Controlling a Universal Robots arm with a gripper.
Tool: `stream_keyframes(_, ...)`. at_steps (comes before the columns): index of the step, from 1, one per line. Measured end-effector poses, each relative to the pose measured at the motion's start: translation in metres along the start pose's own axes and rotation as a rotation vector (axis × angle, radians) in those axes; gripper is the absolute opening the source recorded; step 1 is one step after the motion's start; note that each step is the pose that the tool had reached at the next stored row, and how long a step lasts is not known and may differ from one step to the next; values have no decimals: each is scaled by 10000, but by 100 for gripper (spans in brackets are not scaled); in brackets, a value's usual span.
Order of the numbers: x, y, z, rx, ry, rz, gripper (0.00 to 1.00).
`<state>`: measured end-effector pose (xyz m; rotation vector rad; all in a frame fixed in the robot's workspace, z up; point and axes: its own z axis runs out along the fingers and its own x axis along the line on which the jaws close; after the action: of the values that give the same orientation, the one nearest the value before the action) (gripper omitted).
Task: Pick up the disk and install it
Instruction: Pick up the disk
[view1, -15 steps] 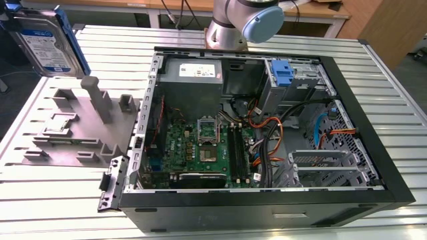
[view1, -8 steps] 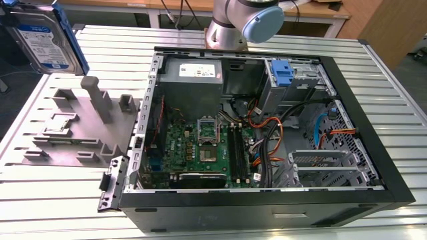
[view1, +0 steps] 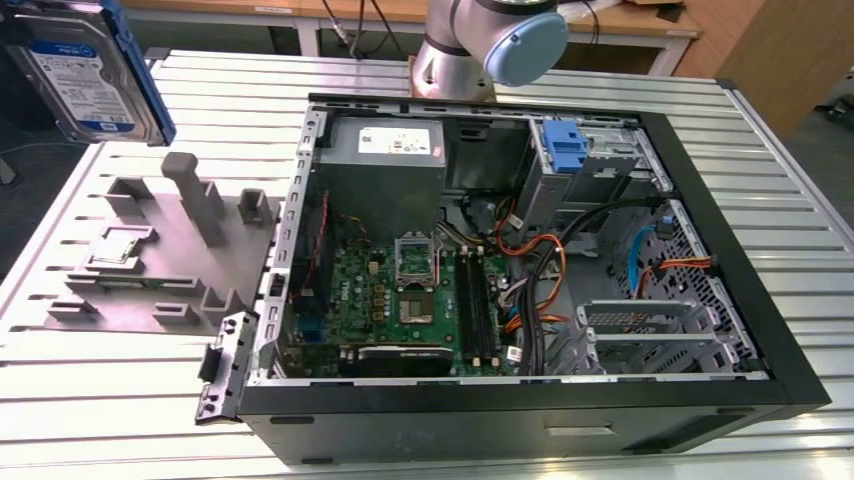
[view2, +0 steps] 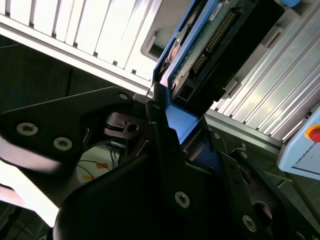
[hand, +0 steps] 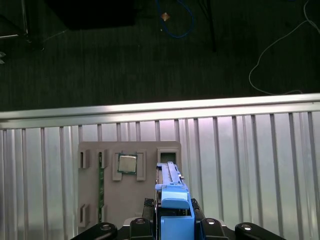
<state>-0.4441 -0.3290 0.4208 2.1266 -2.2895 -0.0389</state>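
The disk (view1: 74, 75), silver with a white-and-blue label and a blue carrier frame, hangs in the air at the exterior view's upper left, above and behind the grey fixture plate (view1: 134, 260). In the first wrist view its blue carrier (hand: 172, 200) stands edge-on between the black fingers of my gripper (hand: 172, 222), over the fixture plate (hand: 127, 190). The second wrist view shows my gripper (view2: 170, 125) shut on the blue frame, with the disk's circuit-board side (view2: 210, 40) reaching past the fingers.
The open computer case (view1: 747, 300) lies on the slatted aluminium table (view1: 801, 170), to the exterior view's right of the fixture. Inside are a motherboard (view1: 400, 300), a grey power supply (view1: 387, 145), a bare blue bracket (view1: 567, 145) and orange cables. The fixture holds a processor chip (hand: 127, 163).
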Motion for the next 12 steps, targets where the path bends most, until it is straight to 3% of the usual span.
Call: stream_keyframes(12, -1, 5, -175, -3, 0, -1, 36)
